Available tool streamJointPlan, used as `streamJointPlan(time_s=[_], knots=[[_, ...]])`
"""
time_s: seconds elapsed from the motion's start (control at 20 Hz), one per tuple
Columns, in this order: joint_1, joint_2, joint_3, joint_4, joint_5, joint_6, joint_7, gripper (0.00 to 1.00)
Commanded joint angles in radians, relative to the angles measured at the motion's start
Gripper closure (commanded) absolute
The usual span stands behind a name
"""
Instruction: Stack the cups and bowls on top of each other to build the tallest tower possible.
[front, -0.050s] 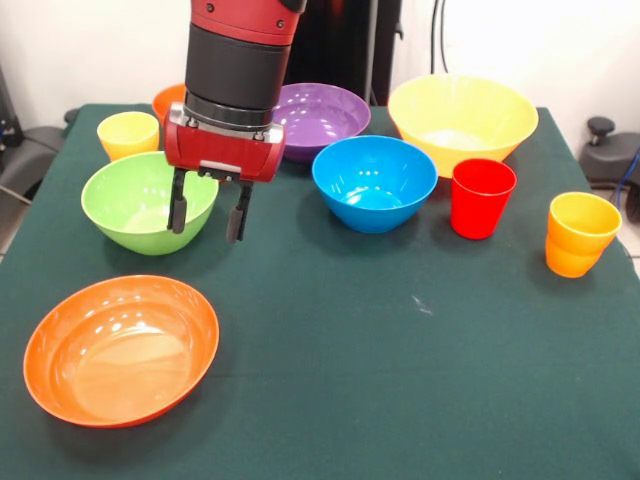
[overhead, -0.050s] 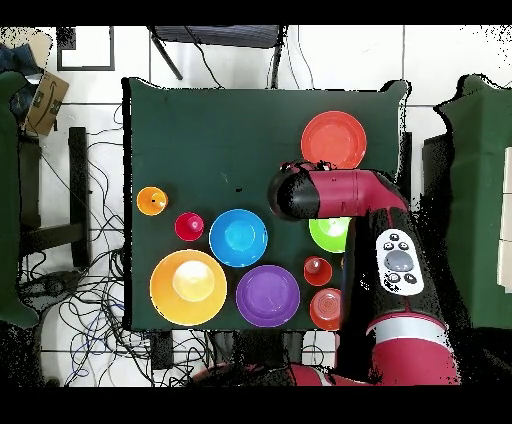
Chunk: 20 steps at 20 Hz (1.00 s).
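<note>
Open gripper (front, -0.050s: 208, 213) over green bowl (front, -0.050s: 140, 200) rim

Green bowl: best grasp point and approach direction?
Probably the rim of the green bowl, from straight above. It sits upright and open, too wide to span, so one finger inside and one outside the wall. The end effector already hangs open at its rim on the blue bowl side.
</note>
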<state>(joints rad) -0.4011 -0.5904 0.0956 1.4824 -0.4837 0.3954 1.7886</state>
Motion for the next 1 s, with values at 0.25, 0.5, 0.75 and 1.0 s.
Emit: streamJointPlan(time_s=[0.25, 0.5, 0.75, 1.0], knots=[[0.012, 0.049, 0.084, 0.016, -0.003, 0.094, -0.035, 0.00], [0.014, 0.048, 0.083, 0.016, -0.002, 0.095, -0.033, 0.00], [0.011, 0.044, 0.087, 0.016, 0.000, 0.103, -0.040, 0.00], [0.003, 0.047, 0.095, 0.015, 0.002, 0.104, -0.048, 0.00]])
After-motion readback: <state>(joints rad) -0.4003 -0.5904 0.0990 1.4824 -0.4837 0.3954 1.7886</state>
